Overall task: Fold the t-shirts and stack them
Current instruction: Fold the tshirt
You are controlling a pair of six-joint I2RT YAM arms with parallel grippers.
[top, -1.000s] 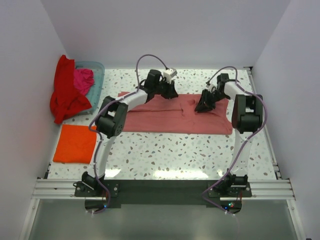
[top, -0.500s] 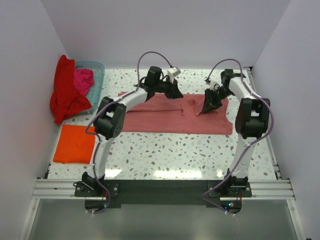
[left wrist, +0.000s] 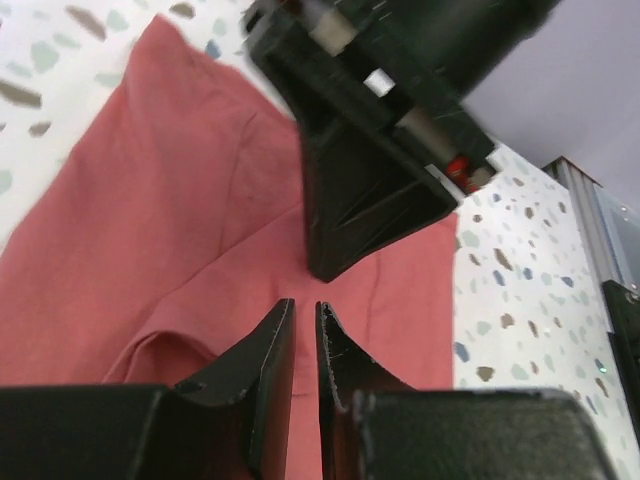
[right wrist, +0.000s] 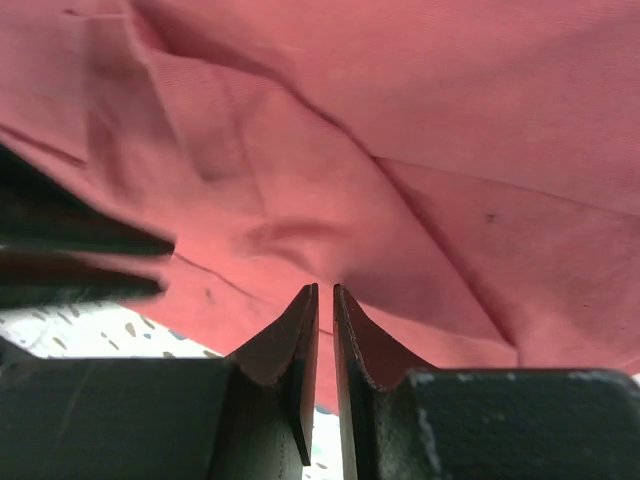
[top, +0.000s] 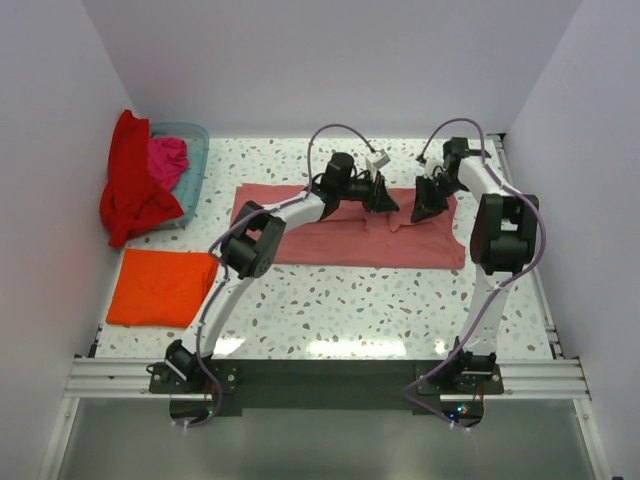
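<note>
Landmark: pale blue basket, at the far left of the speckled table. Draped over its left side and spilling down toward the near edge: red t-shirt. Bunched inside it: magenta t-shirt. On the near side of the basket, apart from it, folded into a flat rectangle: orange t-shirt.

Right of the basket, starting near its right wall and running across most of the table's width: rose-pink t-shirt. Lies flat as a long band, smooth at the end nearest the basket, creased and ridged at the end farthest from it.

Well to the right of the basket, low over that creased stretch by the shirt's far edge: left gripper and right gripper, tips pointing toward each other, near but apart.

From the left wrist: fingers clenched to a hairline slit, a raised fold of pink cloth running up beside the left one, the right gripper's black wedge just ahead.

From the right wrist: fingers likewise pressed almost together, pink cloth filling nearly the whole view behind them, a sliver of speckled table below.

Possibly a pinch of shirt in each pair, but the contact itself hidden by the fingers.

Looping above both arms: lilac cables.
</note>
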